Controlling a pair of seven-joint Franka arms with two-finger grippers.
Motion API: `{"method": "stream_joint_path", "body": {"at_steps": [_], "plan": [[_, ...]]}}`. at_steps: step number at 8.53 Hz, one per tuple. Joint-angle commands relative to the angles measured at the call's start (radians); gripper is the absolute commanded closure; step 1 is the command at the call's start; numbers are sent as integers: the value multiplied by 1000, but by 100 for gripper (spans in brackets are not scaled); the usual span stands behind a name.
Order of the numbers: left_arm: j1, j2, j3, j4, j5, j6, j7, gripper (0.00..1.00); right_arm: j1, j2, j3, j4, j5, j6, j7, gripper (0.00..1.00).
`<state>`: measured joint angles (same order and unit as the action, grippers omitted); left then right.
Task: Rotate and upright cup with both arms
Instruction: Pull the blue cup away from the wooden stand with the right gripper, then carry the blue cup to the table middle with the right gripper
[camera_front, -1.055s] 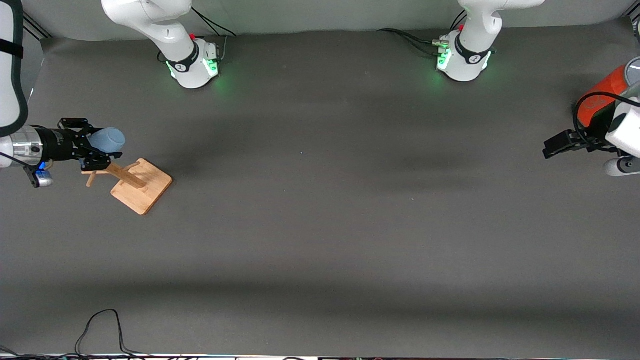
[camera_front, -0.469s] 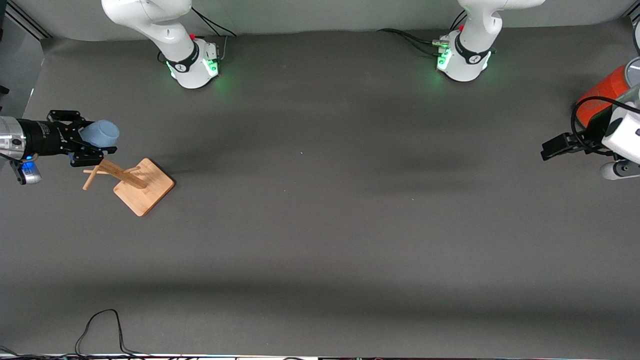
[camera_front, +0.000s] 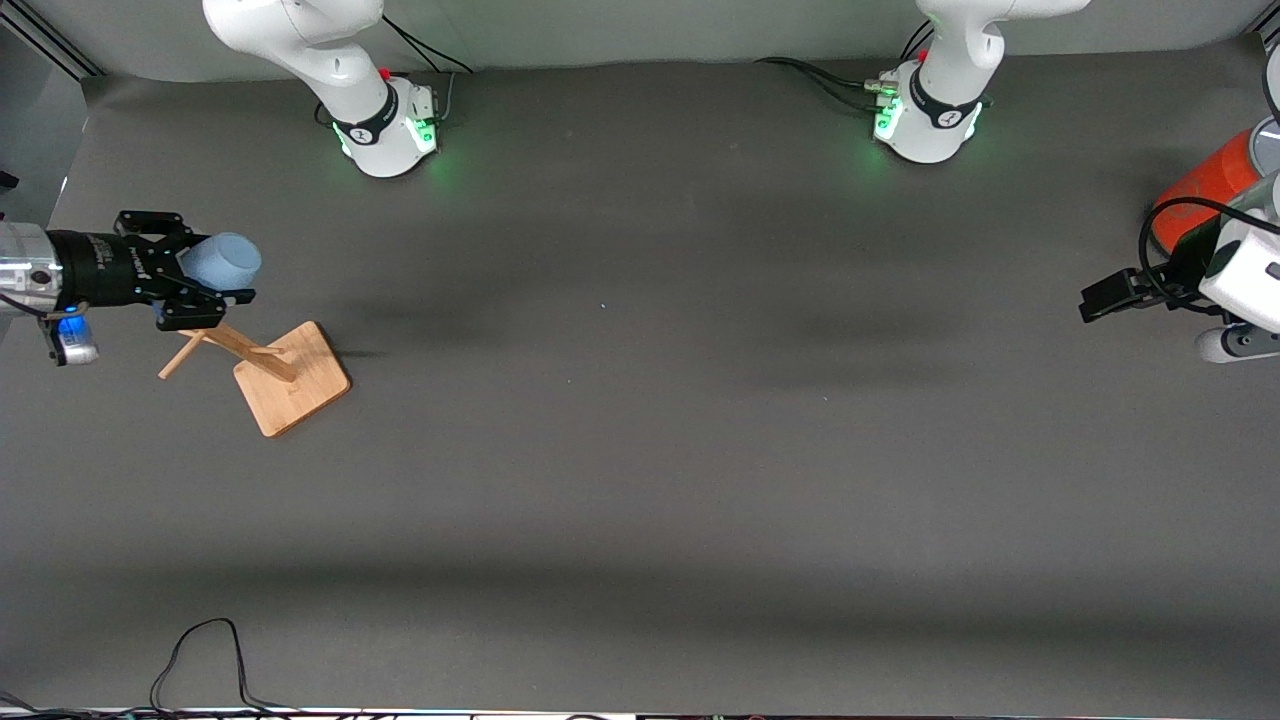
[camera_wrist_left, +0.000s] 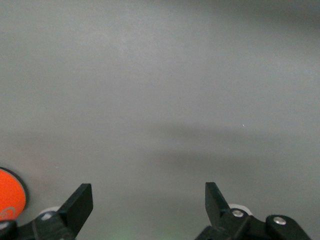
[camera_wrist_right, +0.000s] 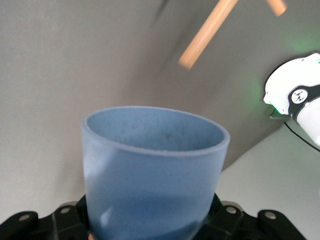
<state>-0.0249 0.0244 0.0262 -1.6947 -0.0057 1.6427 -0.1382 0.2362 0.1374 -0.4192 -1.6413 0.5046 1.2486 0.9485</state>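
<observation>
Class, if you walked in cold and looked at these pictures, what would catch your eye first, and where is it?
The light-blue cup in the right gripper, held up at the right arm's end of the table, just above a wooden peg stand. Then the orange container by the open left gripper.

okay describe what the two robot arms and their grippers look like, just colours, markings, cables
Both arms are glossy white with black joint bands and round bases lit green, black cables trailing from each. The right arm's black two-finger gripper follows a black cylinder, a silver wrist ring and a blue-lit camera. The left arm's black two-finger gripper carries a looping black cable.
</observation>
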Motion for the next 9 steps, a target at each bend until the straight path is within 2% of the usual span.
{"method": "stream_joint_path", "body": {"at_steps": [1, 3, 5, 7, 9], "plan": [[-4, -7, 1, -2, 3, -14, 6, 0, 61, -15, -3, 33, 64, -21, 88, 60], [-6, -7, 1, -3, 3, -12, 6, 0, 185, 13, -4, 90, 48, 30, 67, 60], [-3, -3, 1, -11, 3, 5, 8, 0, 299, 71, -4, 93, 10, 188, -92, 60], [-1, 2, 1, -20, 1, 18, 11, 0, 469, 211, -3, 130, -41, 413, -151, 60], [-3, 5, 1, -45, 3, 54, 11, 0, 592, 389, -3, 245, -26, 579, -111, 60]]}}
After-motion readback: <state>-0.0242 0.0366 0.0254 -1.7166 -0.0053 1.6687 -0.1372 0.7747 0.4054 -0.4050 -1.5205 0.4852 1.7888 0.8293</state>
